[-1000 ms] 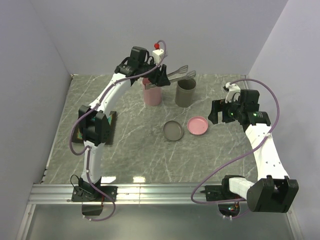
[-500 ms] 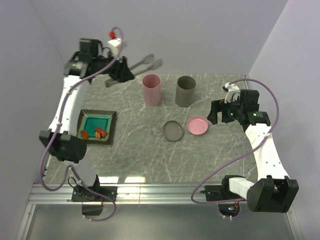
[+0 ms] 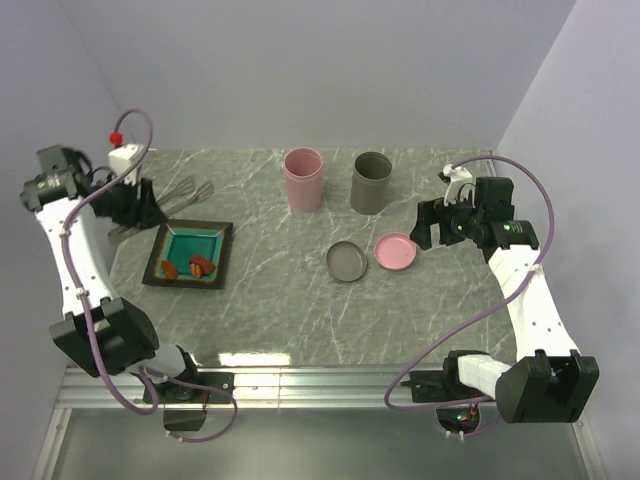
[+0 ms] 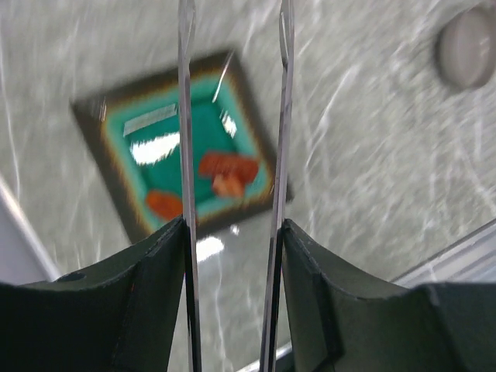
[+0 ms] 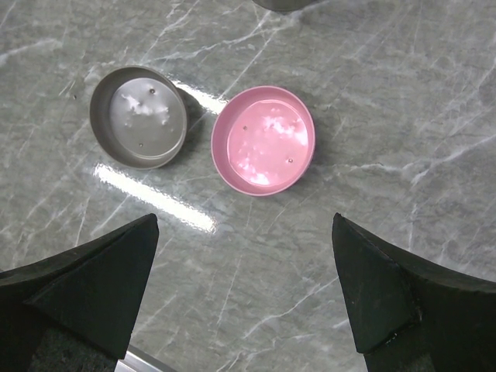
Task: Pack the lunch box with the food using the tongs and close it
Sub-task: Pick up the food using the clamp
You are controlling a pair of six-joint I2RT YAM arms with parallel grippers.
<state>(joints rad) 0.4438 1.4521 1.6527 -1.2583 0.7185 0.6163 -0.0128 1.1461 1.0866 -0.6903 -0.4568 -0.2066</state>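
My left gripper (image 3: 143,207) is at the far left, shut on the grey metal tongs (image 3: 182,192), whose tips hang just above the teal tray's back edge. In the left wrist view the two tong arms (image 4: 186,116) run straight up from between my fingers (image 4: 155,294), apart from each other and with nothing between them. Below them lie the food pieces: red-brown ones (image 4: 229,167) (image 3: 202,265) and an orange one (image 4: 164,204) (image 3: 170,268). The lunch box shows as a pink tub (image 3: 303,178) and a grey tub (image 3: 371,182), both upright and uncovered. My right gripper (image 3: 430,225) (image 5: 244,287) hangs open and empty.
The teal square tray (image 3: 188,235) (image 4: 116,132) sits at the left. A grey lid (image 3: 347,261) (image 5: 139,116) (image 4: 465,46) and a pink lid (image 3: 396,250) (image 5: 263,139) lie side by side mid-table, just ahead of my right gripper. Walls close in on the left, the back and the right.
My left arm has swung from above the pink tub to the far left, carrying the tongs and uncovering the teal tray. The right arm has hardly moved.
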